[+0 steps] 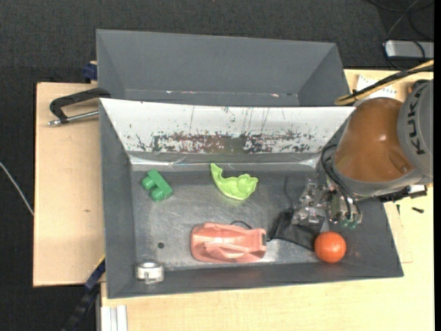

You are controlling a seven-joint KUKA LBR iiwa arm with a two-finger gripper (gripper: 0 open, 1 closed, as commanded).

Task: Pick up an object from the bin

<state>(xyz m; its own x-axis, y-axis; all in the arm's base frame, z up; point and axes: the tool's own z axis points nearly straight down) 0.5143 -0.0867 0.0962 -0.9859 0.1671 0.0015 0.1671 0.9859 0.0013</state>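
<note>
My gripper (298, 227) reaches down into the right part of the bin, under the arm's orange cover. Its clear, silvery fingers point at a black cloth-like pouch on the bin floor just left of an orange ball (331, 247) that rests near the front right corner. A pink crumpled soft thing (228, 243) lies to the gripper's left, along the front wall, with its right end close to the fingertips. The black pouch shows at the fingertips.
A lime-green curled piece (234, 184) lies at the back middle of the floor. A dark green block (157, 185) sits at the back left. A small silver cap-like thing (149, 272) rests in the front left corner. The arm comes in over the right rim.
</note>
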